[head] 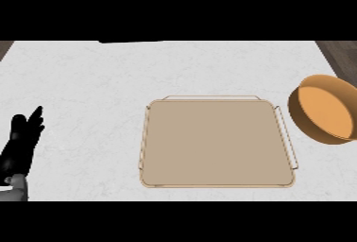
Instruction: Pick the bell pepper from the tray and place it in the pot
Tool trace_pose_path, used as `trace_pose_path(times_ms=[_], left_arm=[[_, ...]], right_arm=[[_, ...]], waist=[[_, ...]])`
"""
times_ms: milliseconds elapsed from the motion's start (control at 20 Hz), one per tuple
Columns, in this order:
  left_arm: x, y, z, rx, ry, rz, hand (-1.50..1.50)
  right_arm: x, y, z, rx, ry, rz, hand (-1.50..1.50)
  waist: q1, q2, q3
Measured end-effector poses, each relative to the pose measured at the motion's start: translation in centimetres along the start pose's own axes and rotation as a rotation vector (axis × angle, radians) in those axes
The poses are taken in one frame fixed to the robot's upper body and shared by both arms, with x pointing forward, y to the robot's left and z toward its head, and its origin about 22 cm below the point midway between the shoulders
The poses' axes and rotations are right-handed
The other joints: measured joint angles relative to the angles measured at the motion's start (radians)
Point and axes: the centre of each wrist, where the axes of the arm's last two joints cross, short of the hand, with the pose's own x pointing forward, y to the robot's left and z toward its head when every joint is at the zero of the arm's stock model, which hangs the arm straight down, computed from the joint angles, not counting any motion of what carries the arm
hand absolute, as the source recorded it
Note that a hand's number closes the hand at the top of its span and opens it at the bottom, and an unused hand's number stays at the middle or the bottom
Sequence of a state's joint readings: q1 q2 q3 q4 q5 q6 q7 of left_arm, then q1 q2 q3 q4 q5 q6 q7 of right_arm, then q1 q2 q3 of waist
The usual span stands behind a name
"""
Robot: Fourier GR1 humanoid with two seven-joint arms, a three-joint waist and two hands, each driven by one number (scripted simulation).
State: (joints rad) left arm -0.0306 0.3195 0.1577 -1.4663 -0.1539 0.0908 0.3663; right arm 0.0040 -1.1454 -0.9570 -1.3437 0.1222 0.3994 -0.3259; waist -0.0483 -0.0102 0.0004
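Note:
A tan rectangular tray (216, 179) lies in the middle of the white counter, and nothing shows on it. An orange pot (327, 111) sits at the right edge, partly cut off; its inside looks bare. No bell pepper shows anywhere in the head view. My left hand (20, 142) rests at the lower left, fingers straight and pointing up, well away from the tray. My right hand is out of the picture.
The white marble counter (90, 85) spreads around the tray. A dark strip of wood (342, 52) shows at the top right corner beyond the counter's edge.

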Motion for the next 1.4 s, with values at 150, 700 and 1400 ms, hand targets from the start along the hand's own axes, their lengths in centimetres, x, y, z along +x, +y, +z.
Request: trace_pose_path(times_ms=[150,700,1400], left_arm=[[1.0,-0.2,-0.4,-0.017,-0.019,-0.008,0.00],[2.3,-1.2,-0.7,-0.050,-0.045,-0.020,0.00],[2.3,-2.0,-1.2,-0.053,-0.047,-0.018,0.00]], right_arm=[[1.4,-2.0,-0.7,0.038,-0.001,-0.012,1.50],[6.1,0.5,-5.2,0.185,0.072,-0.051,1.50],[6.3,12.5,-8.0,0.465,0.203,-0.155,-1.50]], waist=[[0.019,0.004,-0.001],[0.064,0.013,-0.002],[0.070,0.015,-0.001]])
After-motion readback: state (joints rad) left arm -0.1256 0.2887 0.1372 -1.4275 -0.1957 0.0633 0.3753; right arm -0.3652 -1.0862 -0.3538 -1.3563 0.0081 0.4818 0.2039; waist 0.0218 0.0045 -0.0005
